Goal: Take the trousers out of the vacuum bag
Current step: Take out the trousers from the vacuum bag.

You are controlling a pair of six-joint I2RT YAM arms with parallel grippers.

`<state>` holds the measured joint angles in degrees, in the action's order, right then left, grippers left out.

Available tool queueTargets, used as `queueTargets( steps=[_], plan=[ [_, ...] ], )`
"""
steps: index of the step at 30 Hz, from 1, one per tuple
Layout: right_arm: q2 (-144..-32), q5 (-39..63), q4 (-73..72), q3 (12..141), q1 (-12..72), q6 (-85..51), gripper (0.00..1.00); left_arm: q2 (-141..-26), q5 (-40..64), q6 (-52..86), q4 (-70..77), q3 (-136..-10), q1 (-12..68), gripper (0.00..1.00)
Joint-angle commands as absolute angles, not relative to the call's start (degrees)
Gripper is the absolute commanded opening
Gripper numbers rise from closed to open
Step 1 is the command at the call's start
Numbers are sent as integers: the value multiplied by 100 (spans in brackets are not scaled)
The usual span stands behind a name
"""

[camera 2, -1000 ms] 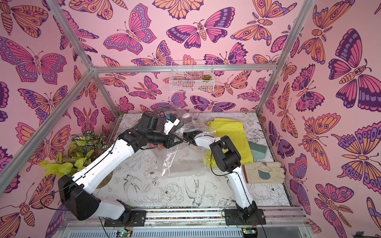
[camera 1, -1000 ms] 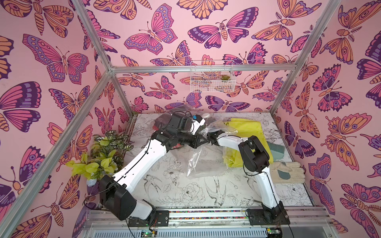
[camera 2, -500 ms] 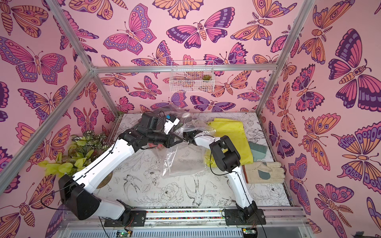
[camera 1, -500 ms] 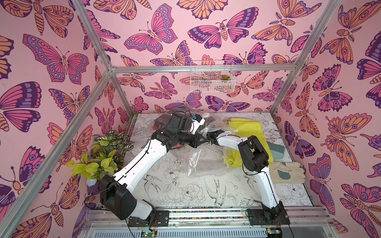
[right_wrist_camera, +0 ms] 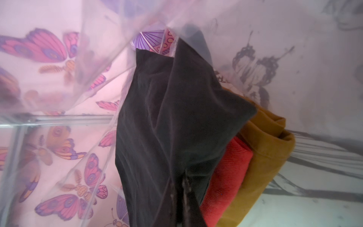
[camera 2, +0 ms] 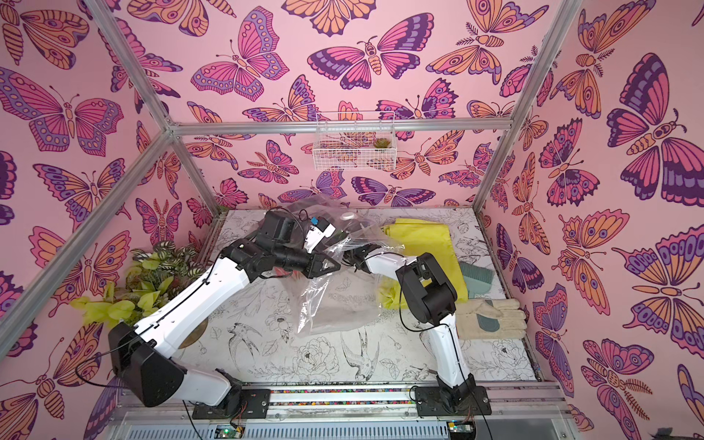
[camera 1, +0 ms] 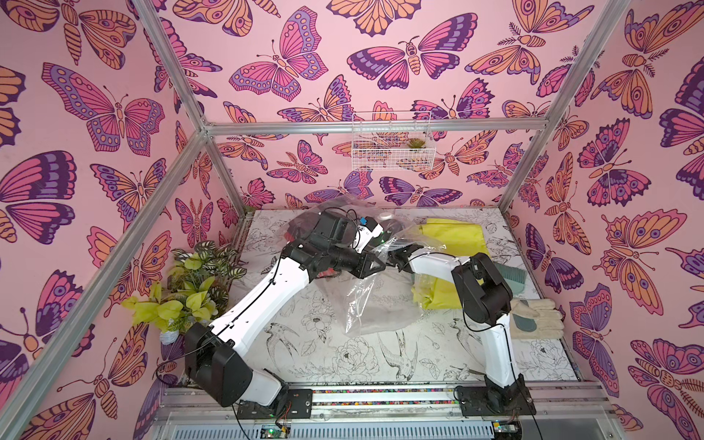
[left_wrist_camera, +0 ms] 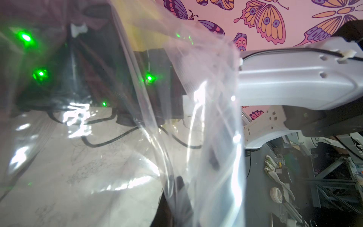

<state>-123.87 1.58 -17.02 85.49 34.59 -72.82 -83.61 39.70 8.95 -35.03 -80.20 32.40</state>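
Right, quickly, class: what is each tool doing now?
Left tool: shut on the vacuum bag.
Right tool: shut on the black trousers.

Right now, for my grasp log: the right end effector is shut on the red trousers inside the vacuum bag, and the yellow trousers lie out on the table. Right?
Only the colour is wrong. The right wrist view shows the right end effector shut on the black trousers inside the vacuum bag; the red trousers lie beside them. The yellow trousers do lie out on the table.
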Motion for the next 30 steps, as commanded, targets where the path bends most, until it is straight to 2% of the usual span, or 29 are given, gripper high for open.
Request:
queueTargets(
  steps=[1,3,6,12,14,30],
  plan=[
    [-12012,186,-1821,8469,3454,-7147,0,-8390,4248,768,-3829,-7966,3305,0],
    [-12058,174,-1811,8446,3454,-7171,2,-8397,4250,773,-3828,-7972,3303,0],
    [-12179,149,-1820,8457,3454,-7205,10,-8410,4245,761,-3826,-7963,3305,0],
    [-12264,46,-1774,8386,3443,-7266,36,-8421,4253,769,-3827,-7963,3305,0],
    [-12250,-5,-1681,8335,3443,-7252,41,-8423,4263,769,-3824,-7963,3305,0],
    [-12581,136,-1533,8634,3398,-7288,45,-8426,4271,769,-3825,-7963,3300,0]
  ],
)
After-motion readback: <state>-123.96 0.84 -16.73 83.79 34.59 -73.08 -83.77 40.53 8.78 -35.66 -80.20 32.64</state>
